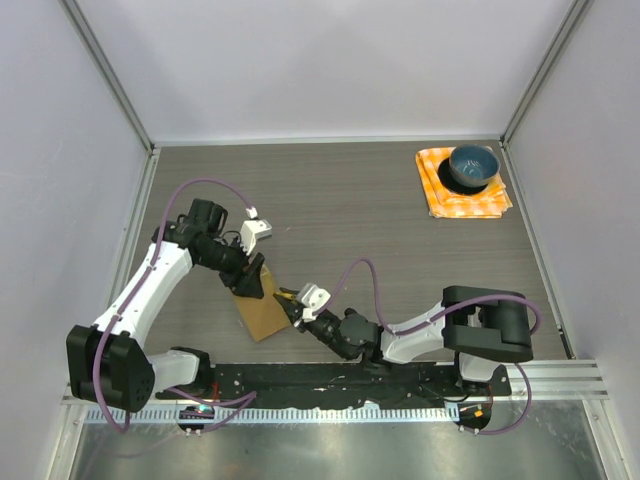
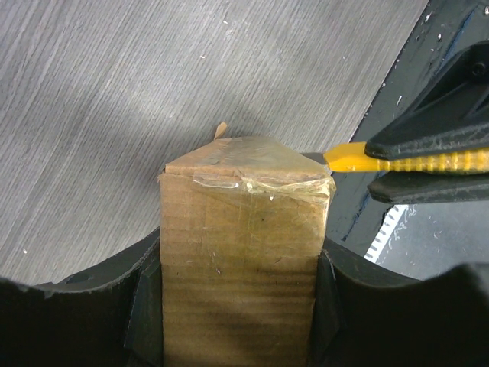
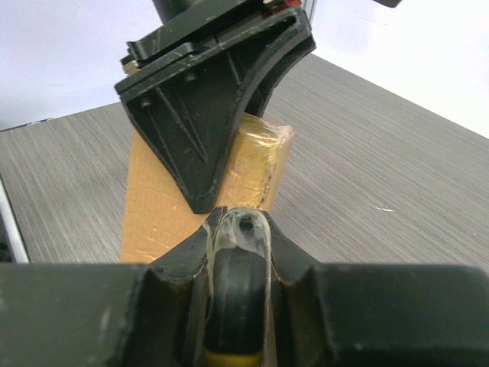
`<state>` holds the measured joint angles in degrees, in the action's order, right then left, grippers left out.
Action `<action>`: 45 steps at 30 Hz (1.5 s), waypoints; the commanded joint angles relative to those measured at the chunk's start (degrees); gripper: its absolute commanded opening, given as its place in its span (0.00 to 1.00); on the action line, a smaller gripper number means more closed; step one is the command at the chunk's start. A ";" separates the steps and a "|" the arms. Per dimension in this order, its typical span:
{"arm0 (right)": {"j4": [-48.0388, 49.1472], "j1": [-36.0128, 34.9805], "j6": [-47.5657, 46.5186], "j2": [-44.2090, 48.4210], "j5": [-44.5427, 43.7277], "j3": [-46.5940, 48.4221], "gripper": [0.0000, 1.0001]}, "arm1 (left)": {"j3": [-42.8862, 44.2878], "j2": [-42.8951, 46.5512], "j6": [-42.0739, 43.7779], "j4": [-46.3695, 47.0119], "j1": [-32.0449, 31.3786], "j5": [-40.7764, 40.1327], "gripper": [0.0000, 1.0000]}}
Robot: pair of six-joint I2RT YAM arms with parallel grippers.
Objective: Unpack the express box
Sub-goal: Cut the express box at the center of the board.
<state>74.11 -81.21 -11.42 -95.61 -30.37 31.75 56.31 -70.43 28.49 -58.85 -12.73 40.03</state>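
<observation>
The right gripper (image 1: 300, 313) is clamping a yellow knife (image 2: 428, 159), whose tip is sitting just beside the right corner of the taped end of the box (image 2: 243, 252). The left gripper (image 1: 244, 276) is gripping that box by its sides near the bench's (image 1: 350, 210) near-left part, with the long axis pointing away from it. One box and one knife are showing; one bowl (image 1: 472, 167) on one cloth (image 1: 450, 200) is sitting well apart.

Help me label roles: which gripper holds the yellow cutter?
The right gripper: it pinches the yellow cutter, while the left gripper clamps the box instead.
</observation>
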 commanded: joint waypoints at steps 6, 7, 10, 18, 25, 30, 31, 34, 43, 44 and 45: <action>18.71 -2.20 0.17 2.54 -1.97 -0.46 0.01 | -0.50 1.61 -0.19 1.46 -0.01 -1.19 0.39; 18.71 -2.11 -0.18 2.19 -2.23 -0.02 0.01 | -0.50 1.62 -0.19 1.46 -0.01 -1.18 0.39; 19.14 -2.02 -1.50 0.69 -2.67 0.86 0.01 | -0.42 1.70 -0.10 1.20 -0.01 -0.83 0.38; 19.67 -0.09 -1.33 -0.36 -2.06 1.30 0.01 | 0.02 2.14 1.39 -0.91 -0.01 0.75 0.39; 20.02 0.35 1.04 -1.59 -0.92 1.56 0.01 | 0.20 2.14 0.95 -0.74 -0.01 1.10 0.39; 20.20 0.26 3.07 -0.81 -0.57 0.69 0.01 | 0.11 2.06 0.69 -0.39 -0.01 0.66 0.40; 20.29 0.26 3.33 -0.54 -0.65 0.16 0.01 | 0.02 2.14 0.69 -0.21 -0.01 0.66 0.40; 20.20 -0.09 3.69 0.34 -0.57 -0.28 0.01 | -0.06 2.14 0.43 0.31 -0.01 0.40 0.40; 20.46 -0.62 3.34 -1.85 -1.44 1.47 0.01 | -0.24 2.49 -0.01 0.58 -0.01 0.40 0.40; 20.55 -0.62 3.16 -2.03 -1.88 1.74 0.01 | -0.24 2.49 -0.10 0.58 -0.01 0.49 0.40; 20.55 -0.70 2.64 -2.29 -2.15 2.44 0.01 | -0.15 2.49 -0.10 0.58 -0.01 0.49 0.40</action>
<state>74.76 -81.28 -9.08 -96.82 -31.44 31.62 56.10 -69.56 28.80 -58.98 -12.73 39.64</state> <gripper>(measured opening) 0.245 0.563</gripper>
